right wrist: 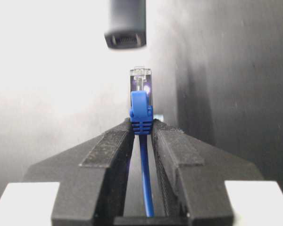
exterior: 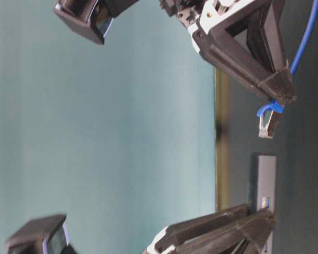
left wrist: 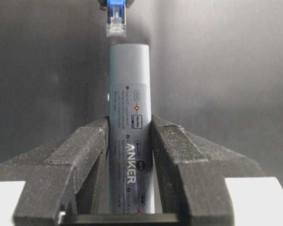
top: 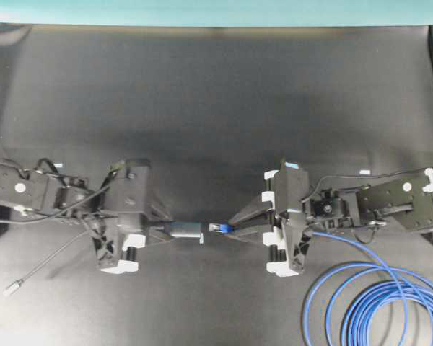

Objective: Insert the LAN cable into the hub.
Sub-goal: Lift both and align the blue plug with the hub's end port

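Note:
My left gripper (top: 159, 231) is shut on the hub (top: 186, 231), a slim grey bar with a printed label, held level above the table; it also shows in the left wrist view (left wrist: 129, 94). My right gripper (top: 237, 229) is shut on the blue boot of the LAN cable (top: 220, 228), with the clear plug (right wrist: 141, 80) pointing at the hub's open port (right wrist: 126, 40). A small gap separates plug and hub, seen in the table-level view between the plug (exterior: 268, 124) and the hub (exterior: 265, 180). The plug sits slightly off the hub's axis in the left wrist view (left wrist: 116, 23).
The blue cable's loops (top: 379, 303) lie at the front right of the black table (top: 216, 108). The hub's thin grey lead with its silver plug (top: 13, 288) trails at the front left. A teal wall (exterior: 95, 132) stands behind the table.

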